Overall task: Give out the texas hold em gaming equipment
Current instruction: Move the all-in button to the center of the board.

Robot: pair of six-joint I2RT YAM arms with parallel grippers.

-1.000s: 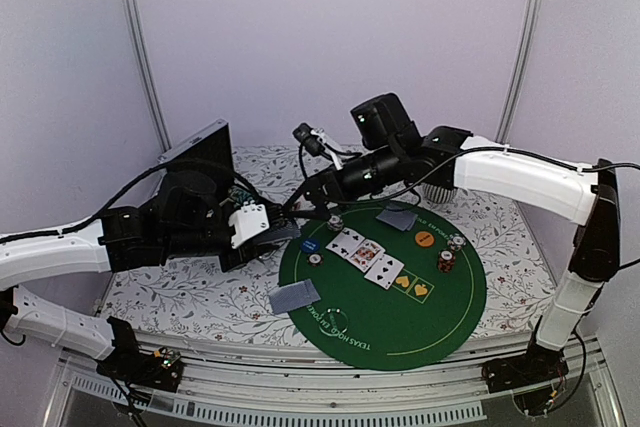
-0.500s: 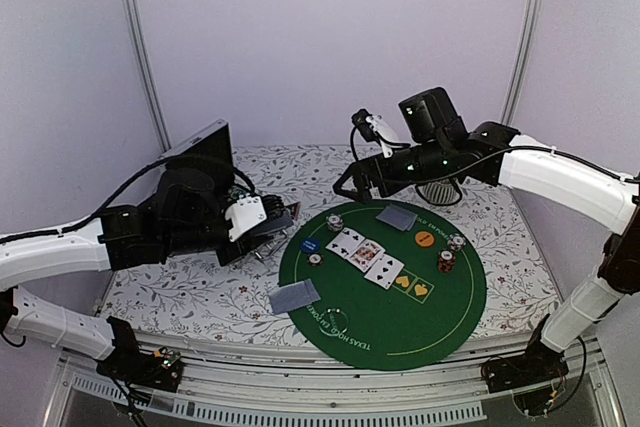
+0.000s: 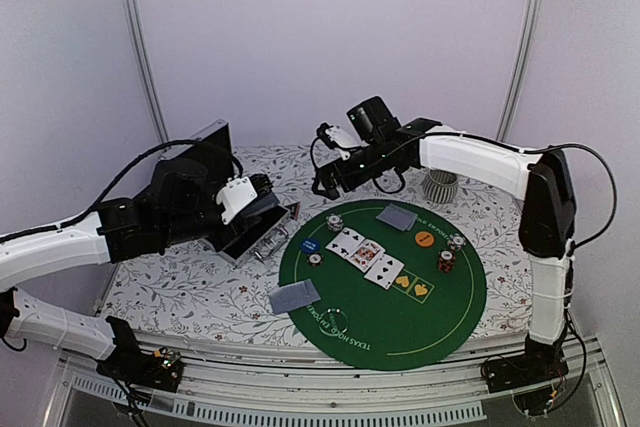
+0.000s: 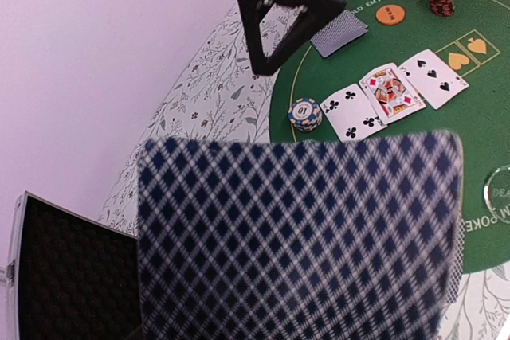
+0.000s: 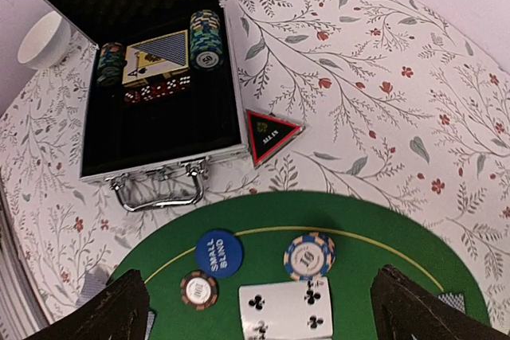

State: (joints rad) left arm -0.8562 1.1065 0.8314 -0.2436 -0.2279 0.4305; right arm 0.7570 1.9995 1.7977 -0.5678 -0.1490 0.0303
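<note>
Hanging just above the open metal case (image 5: 171,163), the left claw (image 3: 268,213) holds a deck of playing cards (image 4: 295,236) with a blue diamond back. The deck fills most of the left wrist view, so the fingers that pinch it are hidden.

The right claw (image 5: 263,312) is wide open with nothing in it. It hangs over the far left edge of the round green mat (image 3: 400,312), near the case.

Inside the case sit two stacks of chips (image 5: 205,40), with a pack of cards (image 5: 157,59) between them and some red dice (image 5: 155,89) in front. A small black triangle with a red edge (image 5: 272,134) lies on the flowery cloth (image 5: 382,77), just beside the case's front corner and off the mat.

On the mat, a blue disc (image 5: 217,253) and a striped chip stack (image 5: 309,256) lie side by side but apart. Three face-up cards (image 3: 367,254) lie in a row in the middle. Two overlapping face-down cards lie at the far side. Two more overlapping face-down cards lie across the near left edge. An orange disc (image 3: 424,238) and two more chip stacks (image 3: 446,260) sit on the right. A ribbed grey cup (image 3: 439,187) stands behind the mat.
</note>
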